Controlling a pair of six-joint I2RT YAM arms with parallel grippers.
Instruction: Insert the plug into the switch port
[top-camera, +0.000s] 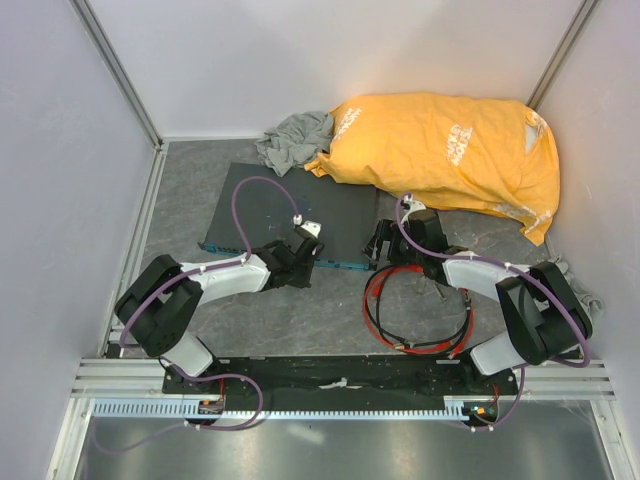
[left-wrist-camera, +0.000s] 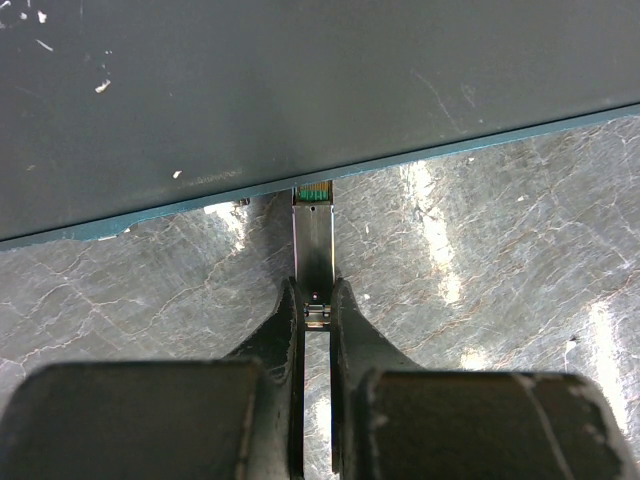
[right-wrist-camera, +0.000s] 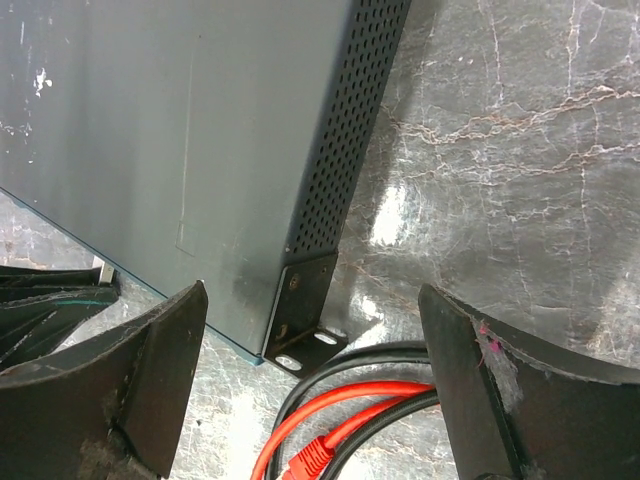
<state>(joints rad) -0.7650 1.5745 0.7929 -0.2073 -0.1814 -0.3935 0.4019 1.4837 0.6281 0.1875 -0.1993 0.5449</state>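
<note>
Slim silver metal marks the plug (right-wrist-camera: 305, 460), a small connector with a green tip. A red connector lies on the grey veined worktop (right-wrist-camera: 530, 150) beside black leads (right-wrist-camera: 330, 375).

In the right wrist view the red connector sits at 6 o'clock of the right hand (right-wrist-camera: 312, 295), low between the two fingers. Those fingers stand wide apart and hold nothing. The red connector's long axis runs roughly from 8 to 2 o'clock, with the nose apparently toward 8 and the cable trailing toward 2.

The bracketed corner of the dark grey box (right-wrist-camera: 180, 130) is just at 12 o'clock of the red connector. From that corner the blue-green front edge (left-wrist-camera: 500, 135) runs off toward 10 o'clock. Which switch port is meant I cannot tell, as no socket shows.

The left hand is plainly the nearer one. The left hand (left-wrist-camera: 315, 290) is pinched narrow on the plug, whose green tip touches that front edge.

I judge the coming move to be a short push of the plug by the left hand, into whichever port is meant.
</note>
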